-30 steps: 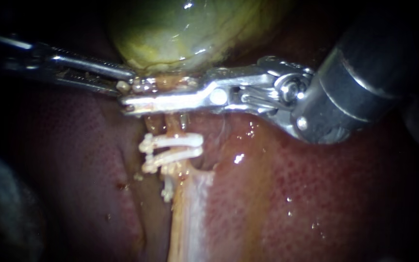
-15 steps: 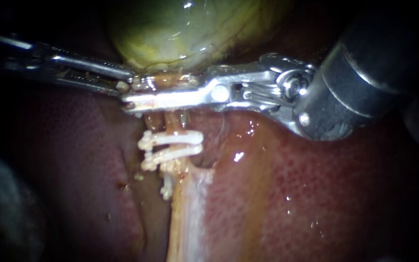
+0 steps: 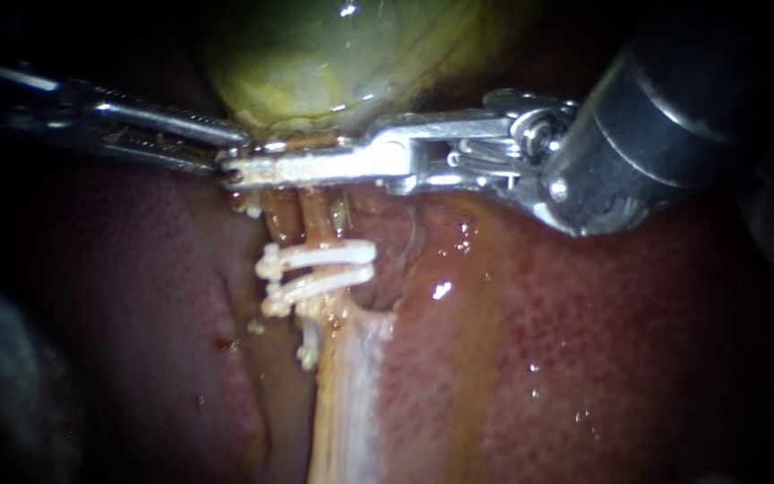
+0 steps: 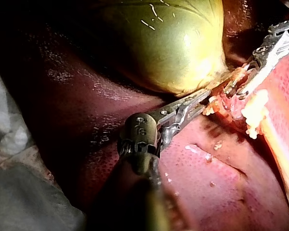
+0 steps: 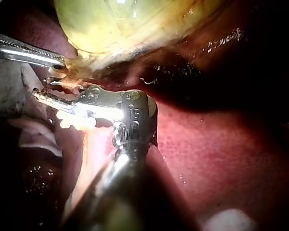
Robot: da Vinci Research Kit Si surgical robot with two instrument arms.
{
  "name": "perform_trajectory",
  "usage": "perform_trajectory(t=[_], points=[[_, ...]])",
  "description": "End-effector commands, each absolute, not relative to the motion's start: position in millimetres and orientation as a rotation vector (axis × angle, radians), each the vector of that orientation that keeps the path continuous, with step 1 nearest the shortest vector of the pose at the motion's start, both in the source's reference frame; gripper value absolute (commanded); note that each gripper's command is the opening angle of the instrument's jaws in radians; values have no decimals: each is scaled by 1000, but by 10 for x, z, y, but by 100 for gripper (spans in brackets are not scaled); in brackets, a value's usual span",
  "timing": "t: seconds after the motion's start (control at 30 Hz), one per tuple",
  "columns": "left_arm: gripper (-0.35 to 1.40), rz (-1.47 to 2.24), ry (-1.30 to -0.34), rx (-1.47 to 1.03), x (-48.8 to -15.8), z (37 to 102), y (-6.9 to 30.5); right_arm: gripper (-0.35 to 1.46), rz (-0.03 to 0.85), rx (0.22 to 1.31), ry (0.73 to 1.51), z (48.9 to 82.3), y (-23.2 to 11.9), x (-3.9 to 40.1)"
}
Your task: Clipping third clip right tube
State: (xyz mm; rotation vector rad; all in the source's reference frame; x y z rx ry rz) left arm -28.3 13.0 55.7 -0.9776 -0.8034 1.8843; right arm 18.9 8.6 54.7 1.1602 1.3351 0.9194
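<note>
Liver (image 3: 584, 358) lies nearest you, wet and red, on both sides of a pale strand of tissue (image 3: 342, 403) that runs up the middle of the endoscope view. Where that strand narrows, a small white bit (image 3: 308, 351) sits on it; you cannot tell whether it is a clip.

Just beyond it, two white clips cross the tubes side by side. The lower clip (image 3: 315, 287) and the upper clip (image 3: 320, 255) are close together with a thin gap between them. Past the upper clip, the right tube (image 3: 318, 215) and the left tube (image 3: 281, 215) run on next to each other, bare and orange, toward the gallbladder (image 3: 351, 63).

Your right instrument (image 3: 242, 170) comes in from the upper right. Its long jaws lie straight across both tubes, apart from the upper clip and just short of the gallbladder. Those jaws are still open, with the tubes between them. No clip can be made out inside them.

Just beside their tip, your left instrument (image 3: 230, 148) reaches in from the left. Its jaws are closed on the pale tissue at the gallbladder's lower edge, and the left wrist view shows the same hold. Farthest off, the yellow-green gallbladder bulges above both instruments.
</note>
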Motion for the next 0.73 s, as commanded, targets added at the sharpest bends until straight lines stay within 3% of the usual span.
perform_trajectory(t=[0.03, 0.07, 0.33, 0.73], points=[[-35, 1884, -804, -978, -283, 557, 130, -22, 931, 1175, 1326, 547, 86, 188], [-35, 1884, -803, -978, -283, 557, 130, -35, 943, 1189, 1317, 547, 86, 188], [-35, 1884, -803, -978, -283, 557, 130, -35, 983, 1223, 1250, 546, 82, 183], [-35, 1884, -803, -978, -283, 557, 130, -35, 986, 1225, 1247, 547, 78, 183]])
